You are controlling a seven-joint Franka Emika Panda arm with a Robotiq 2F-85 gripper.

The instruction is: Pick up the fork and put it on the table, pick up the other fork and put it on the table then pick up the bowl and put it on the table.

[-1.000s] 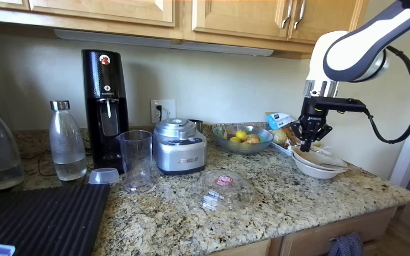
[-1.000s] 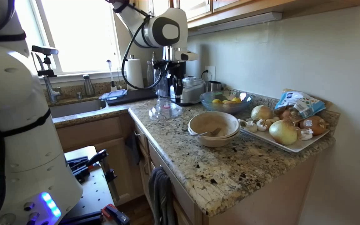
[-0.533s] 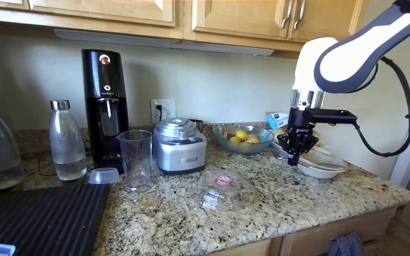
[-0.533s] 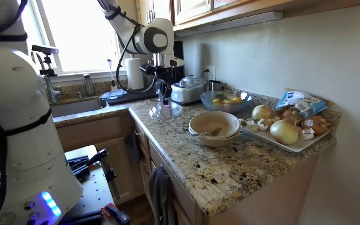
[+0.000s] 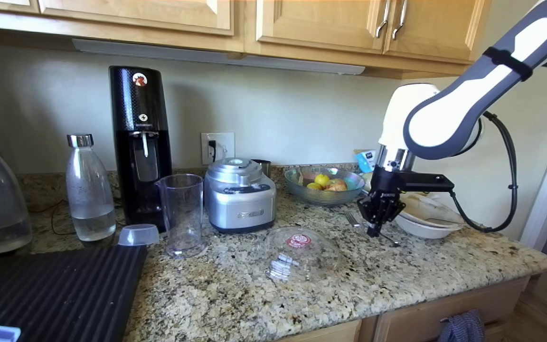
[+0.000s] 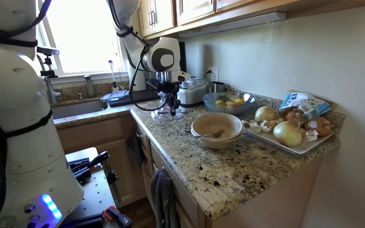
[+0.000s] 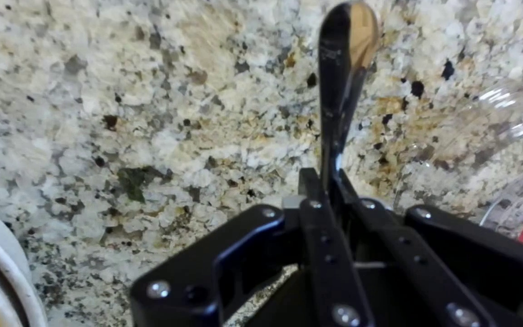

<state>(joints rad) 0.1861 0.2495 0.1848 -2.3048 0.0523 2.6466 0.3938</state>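
Note:
My gripper (image 5: pixel 373 232) is shut on a metal fork (image 7: pixel 334 86); its handle points away from the fingertips in the wrist view. In an exterior view the held fork's tines (image 5: pixel 351 219) stick out on the far side, low over the granite table (image 5: pixel 254 299). Whether it touches the stone I cannot tell. The other fork (image 6: pixel 212 134) rests in the upper of two stacked white bowls, its handle over the rim. This bowl stack (image 6: pixel 219 144) stands on the table, beside and apart from my gripper; in the wrist view only a bowl rim (image 7: pixel 14 281) shows at lower left.
A clear plastic dome (image 5: pixel 298 254) with a red label sits on the counter near the gripper. Behind are a silver food processor (image 5: pixel 240 204) and a glass fruit bowl (image 5: pixel 325 197). A white tray (image 6: pixel 306 148) of onions and garlic lies past the bowls.
Holding the fork, my gripper has come away from over the bowls and dropped lower toward the counter beside them. The bowls and the other fork have stayed put.

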